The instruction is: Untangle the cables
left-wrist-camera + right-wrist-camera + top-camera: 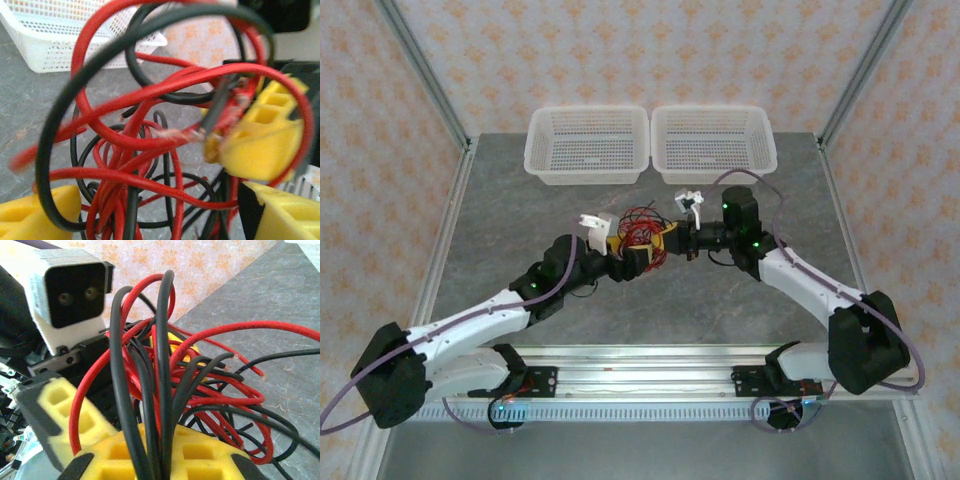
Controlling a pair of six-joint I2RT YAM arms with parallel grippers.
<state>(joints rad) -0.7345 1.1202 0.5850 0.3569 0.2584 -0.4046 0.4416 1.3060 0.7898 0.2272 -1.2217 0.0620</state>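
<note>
The cables (642, 233) are a knot of thin red and black strands held well above the table's middle, between the two grippers. My right gripper (672, 240) comes in from the right. In the right wrist view its yellow fingers (215, 455) are shut on a bundle of black and red cables (165, 365) that rises between them. My left gripper (625, 256) comes in from the left. Its jaws (160, 222) stand open, with loops of cable (150, 100) hanging between the yellow fingertips (35, 212) and none pinched.
Two white mesh baskets (588, 145) (713, 140) stand side by side at the back of the grey table (520, 200). One basket's corner (50, 35) lies beyond the tangle in the left wrist view. Metal frame posts rise at the table's corners.
</note>
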